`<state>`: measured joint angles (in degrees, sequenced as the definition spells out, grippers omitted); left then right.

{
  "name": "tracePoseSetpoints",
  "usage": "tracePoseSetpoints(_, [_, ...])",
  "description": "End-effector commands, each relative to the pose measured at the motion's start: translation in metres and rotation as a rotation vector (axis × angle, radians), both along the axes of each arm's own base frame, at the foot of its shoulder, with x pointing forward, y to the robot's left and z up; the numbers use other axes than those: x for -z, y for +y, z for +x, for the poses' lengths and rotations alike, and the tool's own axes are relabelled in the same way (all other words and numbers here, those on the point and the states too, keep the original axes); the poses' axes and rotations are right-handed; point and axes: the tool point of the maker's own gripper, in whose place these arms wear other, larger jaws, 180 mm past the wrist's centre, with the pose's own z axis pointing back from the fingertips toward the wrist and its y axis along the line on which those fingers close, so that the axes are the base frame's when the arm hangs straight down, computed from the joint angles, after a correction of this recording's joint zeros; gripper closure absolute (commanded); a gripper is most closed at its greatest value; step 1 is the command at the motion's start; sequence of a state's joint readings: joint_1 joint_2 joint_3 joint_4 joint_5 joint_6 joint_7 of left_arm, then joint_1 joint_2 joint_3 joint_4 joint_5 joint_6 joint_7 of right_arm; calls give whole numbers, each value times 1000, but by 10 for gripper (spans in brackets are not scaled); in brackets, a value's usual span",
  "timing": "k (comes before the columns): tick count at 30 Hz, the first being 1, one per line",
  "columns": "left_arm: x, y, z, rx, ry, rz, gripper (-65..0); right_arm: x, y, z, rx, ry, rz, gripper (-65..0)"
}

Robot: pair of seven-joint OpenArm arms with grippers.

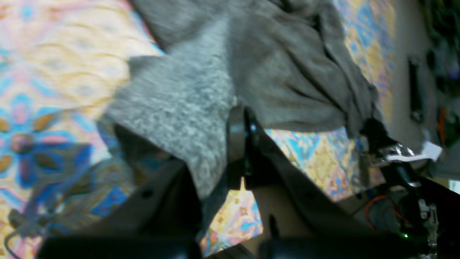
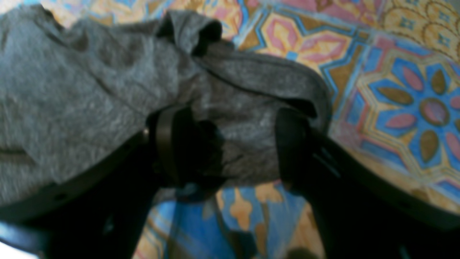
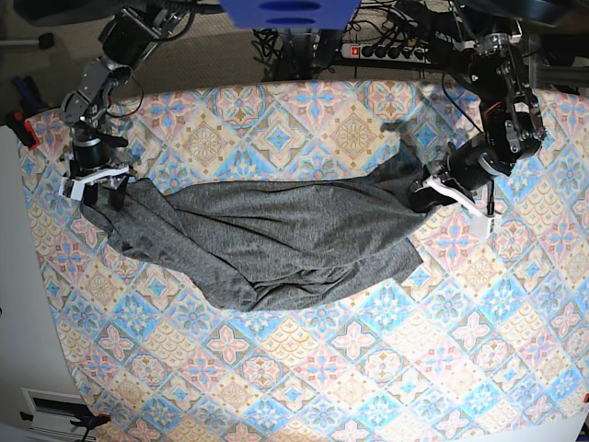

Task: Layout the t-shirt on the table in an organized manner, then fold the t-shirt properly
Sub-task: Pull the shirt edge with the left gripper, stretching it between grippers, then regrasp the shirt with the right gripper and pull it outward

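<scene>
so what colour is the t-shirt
Heathered dark grey, plain, no print. The t-shirt shows best in the base view.

I have the shirt (image 3: pixel 276 241) lying crumpled on the table (image 3: pixel 386 368), stretched between my two grippers, with bare cloth before and behind it. My left gripper (image 1: pixel 240 144) is at one end, fabric running up and away ahead of its fingers. My right gripper (image 2: pixel 230 144) is at the opposite end, a bunched fold lying between and ahead of its fingers.
</scene>
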<state>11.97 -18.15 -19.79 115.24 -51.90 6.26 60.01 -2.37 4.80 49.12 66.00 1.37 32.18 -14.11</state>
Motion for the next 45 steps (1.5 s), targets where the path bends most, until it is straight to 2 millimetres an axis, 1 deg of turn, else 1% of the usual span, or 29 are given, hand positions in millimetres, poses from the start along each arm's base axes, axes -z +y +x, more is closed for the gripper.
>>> tracePoseSetpoints(1, [-11, 1, 4, -2, -42, -6, 0, 17, 2, -8, -15, 86, 7, -350])
tracePoseSetpoints(3, [-11, 4, 3, -12, -42, -4, 0, 19, 6, 1, -13, 78, 30, -350])
tracePoseSetpoints(5, [-7, 4, -1, -12, -26, -4, 0, 13, 7, 17, -12, 53, 44, -350])
tracePoseSetpoints(8, [-6, 4, -2, -12, -23, -4, 0, 5, -2, 32, -12, 33, 39, -350])
tracePoseSetpoints(11, [0, 5, -10, -13, 1, -4, 0, 9, -12, 34, -6, 51, 45, -347])
tracePoseSetpoints(12, [1, 5, -11, -13, 5, -4, 0, 11, -17, 34, -4, 59, 45, -332])
tracePoseSetpoints(13, [5, 5, -15, -13, 19, -4, 0, 13, -21, 33, -1, 69, 46, -301])
tracePoseSetpoints(16, [12, 8, -24, -9, 47, 9, 0, 19, -37, 31, 11, 102, 51, -150])
tracePoseSetpoints(18, [15, 9, -28, 4, 63, 25, 0, 22, -38, 35, 16, 108, 70, -43])
tracePoseSetpoints(19, [18, 11, -32, 3, 76, 31, 0, 20, -39, 41, 18, 101, 78, 0])
tracePoseSetpoints(21, [21, 13, -37, 4, 89, 39, 0, 11, -36, 61, 16, 70, 99, 0])
tracePoseSetpoints(22, [21, 16, -37, 7, 92, 49, 0, 5, -40, 68, 16, 59, 93, 0])
tracePoseSetpoints(24, [26, 18, -44, 15, 115, 63, 0, -1, -51, 74, -4, 79, 53, 0])
tracePoseSetpoints(26, [29, 19, -49, 13, 128, 64, 0, 2, -52, 75, -23, 104, 36, 0])
tracePoseSetpoints(28, [30, 20, -50, 13, 132, 67, 0, -4, -51, 83, -31, 96, 25, 0])
tracePoseSetpoints(31, [35, 21, -59, 15, 159, 71, 0, -29, -51, 113, -44, 45, 3, 0])
tracePoseSetpoints(33, [37, 21, -62, 15, 168, 71, 0, -53, -51, 136, -50, -5, -10, 0])
tracePoseSetpoints(35, [42, 21, -69, 16, 189, 71, 0, -77, -51, 157, -50, -61, -11, 0])
tracePoseSetpoints(36, [43, 21, -71, 16, 196, 72, 0, -88, -51, 165, -48, -84, -12, 0])
tracePoseSetpoints(38, [47, 21, -78, 17, 214, 72, 0, -106, -55, 176, -40, -120, -18, 0])
tracePoseSetpoints(41, [53, 22, -88, 19, 245, 75, 0, -130, -74, 184, -7, -156, -47, 0])
tracePoseSetpoints(43, [56, 26, -95, 27, 266, 96, 0, -152, -92, 193, 78, -195, -67, 0])
tracePoseSetpoints(45, [58, 32, -102, 37, 286, 117, 0, -170, -104, 199, 146, -249, -84, 0])
